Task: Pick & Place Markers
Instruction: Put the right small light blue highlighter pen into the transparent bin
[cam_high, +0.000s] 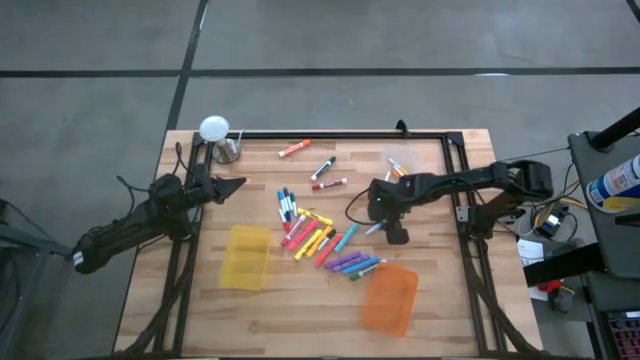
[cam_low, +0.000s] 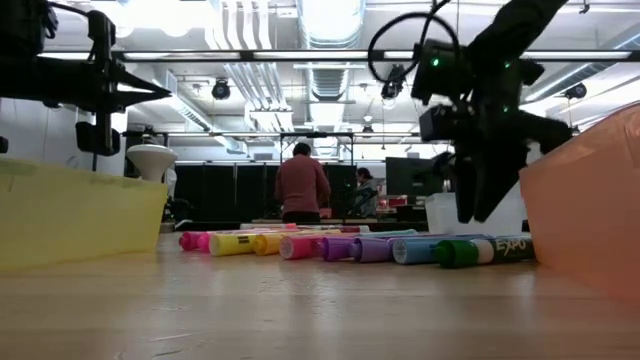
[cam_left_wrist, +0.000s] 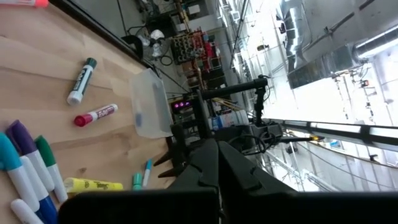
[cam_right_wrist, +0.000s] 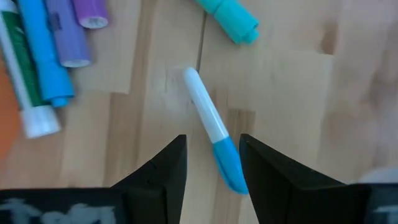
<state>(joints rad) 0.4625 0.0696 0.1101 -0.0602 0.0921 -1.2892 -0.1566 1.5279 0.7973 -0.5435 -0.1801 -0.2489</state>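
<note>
Many markers (cam_high: 320, 235) lie in a loose heap on the middle of the wooden table; they show as a row in the low view (cam_low: 350, 245). A thin white marker with a blue cap (cam_right_wrist: 214, 130) lies flat on the table to the right of the heap (cam_high: 374, 229). My right gripper (cam_right_wrist: 212, 158) is open and points down over it, one finger on either side of its blue cap end; the low view shows the fingertips (cam_low: 478, 200) above the table. My left gripper (cam_high: 236, 185) is shut and empty, raised near the table's left side.
A yellow bin (cam_high: 245, 257) sits left of the heap, an orange bin (cam_high: 390, 298) near right, a clear bin (cam_high: 400, 165) far right. Loose markers (cam_high: 322, 168) lie toward the far edge. A metal cup (cam_high: 228, 150) stands at the far left corner. A person (cam_low: 302, 185) stands beyond the table.
</note>
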